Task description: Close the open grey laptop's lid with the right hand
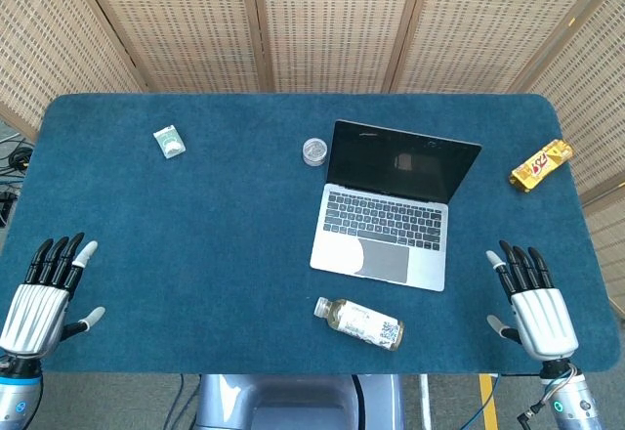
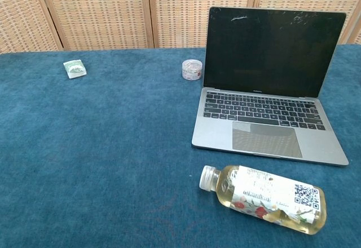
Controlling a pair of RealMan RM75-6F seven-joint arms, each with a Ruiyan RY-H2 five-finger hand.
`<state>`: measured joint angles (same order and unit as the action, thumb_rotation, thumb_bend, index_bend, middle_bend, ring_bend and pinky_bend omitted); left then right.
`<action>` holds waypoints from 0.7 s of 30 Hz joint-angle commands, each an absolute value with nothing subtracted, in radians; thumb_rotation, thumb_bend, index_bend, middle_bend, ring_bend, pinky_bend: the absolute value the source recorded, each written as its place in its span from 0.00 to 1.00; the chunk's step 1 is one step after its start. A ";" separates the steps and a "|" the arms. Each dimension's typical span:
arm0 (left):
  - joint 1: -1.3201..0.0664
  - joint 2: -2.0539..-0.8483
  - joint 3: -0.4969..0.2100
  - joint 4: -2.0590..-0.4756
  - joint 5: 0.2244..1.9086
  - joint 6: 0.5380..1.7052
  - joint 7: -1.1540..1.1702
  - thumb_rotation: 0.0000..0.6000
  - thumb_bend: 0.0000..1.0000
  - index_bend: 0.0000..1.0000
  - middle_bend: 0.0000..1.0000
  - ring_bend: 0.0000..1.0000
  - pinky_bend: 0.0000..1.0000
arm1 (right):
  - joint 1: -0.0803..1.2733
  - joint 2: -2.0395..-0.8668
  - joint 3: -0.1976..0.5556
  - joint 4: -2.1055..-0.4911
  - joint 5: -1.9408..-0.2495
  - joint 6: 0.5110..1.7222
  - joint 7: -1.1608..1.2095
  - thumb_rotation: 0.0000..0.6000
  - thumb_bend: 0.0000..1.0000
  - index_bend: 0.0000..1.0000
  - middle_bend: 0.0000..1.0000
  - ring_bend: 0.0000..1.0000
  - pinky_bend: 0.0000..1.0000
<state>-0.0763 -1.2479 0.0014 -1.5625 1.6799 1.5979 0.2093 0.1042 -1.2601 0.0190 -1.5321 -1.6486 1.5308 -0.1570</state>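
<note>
The grey laptop [image 1: 386, 225] [image 2: 265, 118] stands open right of the table's middle, its dark screen upright and facing me. My right hand [image 1: 532, 303] hovers flat at the front right corner, fingers spread, holding nothing, well clear of the laptop. At the front left corner my left hand [image 1: 44, 293] hovers the same way, fingers apart and empty. Neither hand shows in the chest view.
A plastic bottle [image 1: 359, 322] [image 2: 262, 198] lies on its side just in front of the laptop. A small round jar [image 1: 314, 150] [image 2: 192, 69] stands at the lid's left. A green packet [image 1: 169, 142] lies back left, a gold snack bar [image 1: 540, 164] far right.
</note>
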 commanded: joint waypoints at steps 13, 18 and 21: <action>-0.083 -1.247 -0.004 -1.558 1.667 1.584 0.196 1.00 0.00 0.00 0.00 0.00 0.00 | 0.134 -1.248 0.075 -1.596 -1.616 1.520 -0.194 1.00 0.00 0.05 0.00 0.00 0.00; -0.089 -1.252 -0.007 -1.551 1.658 1.571 0.194 1.00 0.00 0.00 0.00 0.00 0.00 | 0.180 -1.229 0.149 -1.704 -1.584 1.506 -0.303 1.00 0.02 0.05 0.00 0.00 0.00; -0.091 -1.253 -0.011 -1.548 1.650 1.566 0.190 1.00 0.00 0.00 0.00 0.00 0.00 | 0.214 -1.220 0.190 -1.766 -1.563 1.482 -0.364 1.00 0.04 0.05 0.00 0.00 0.00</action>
<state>-0.0900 -1.2528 -0.0097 -1.5490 1.6515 1.5678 0.1915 0.1839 -1.2308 0.1540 -1.7203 -1.5846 1.5020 -0.3182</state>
